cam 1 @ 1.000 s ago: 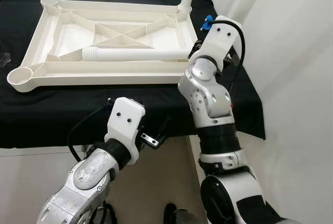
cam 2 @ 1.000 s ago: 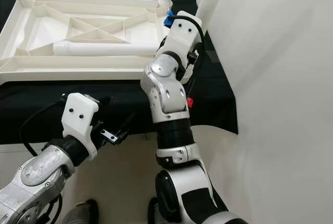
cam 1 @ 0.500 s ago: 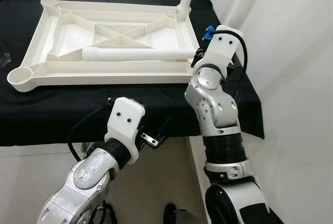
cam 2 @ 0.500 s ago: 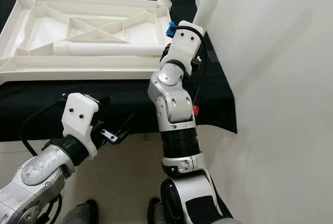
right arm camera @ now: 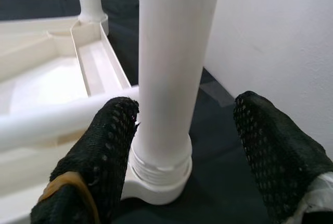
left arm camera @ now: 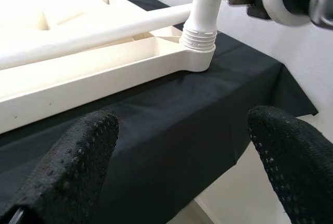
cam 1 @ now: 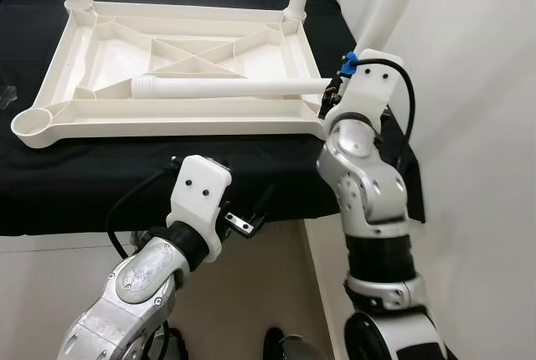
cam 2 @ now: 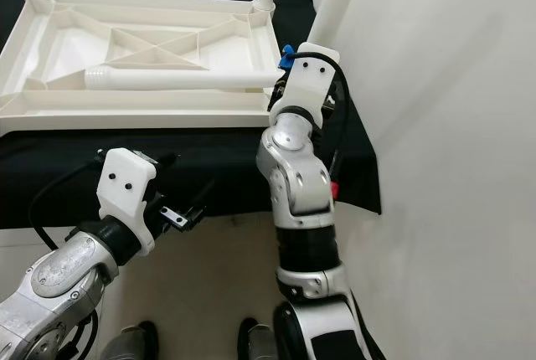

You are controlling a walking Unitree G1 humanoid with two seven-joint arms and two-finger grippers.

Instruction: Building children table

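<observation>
The white plastic table top (cam 1: 167, 127) lies upside down on a black-covered surface. Legs stand screwed into both far corners, and a third leg (right arm camera: 174, 52) stands upright in the near right corner. A loose leg (cam 1: 226, 88) lies across the underside. The near left socket (cam 1: 33, 121) is empty. My right gripper (right arm camera: 184, 114) is open, with one finger on each side of the near right leg just above its threaded base. My left gripper (left arm camera: 182, 125) is open with nothing between its fingers, low in front of the table's near edge.
The black cloth (cam 1: 84, 184) hangs over the front edge of the surface. A white wall (cam 1: 486, 126) stands close on the right, just past the near right corner. Pale floor (cam 1: 50, 293) lies below, between me and the surface.
My right arm has swung to the right, bringing its wrist from over the table top's right rim to beside the near right leg. The left arm has stayed where it was.
</observation>
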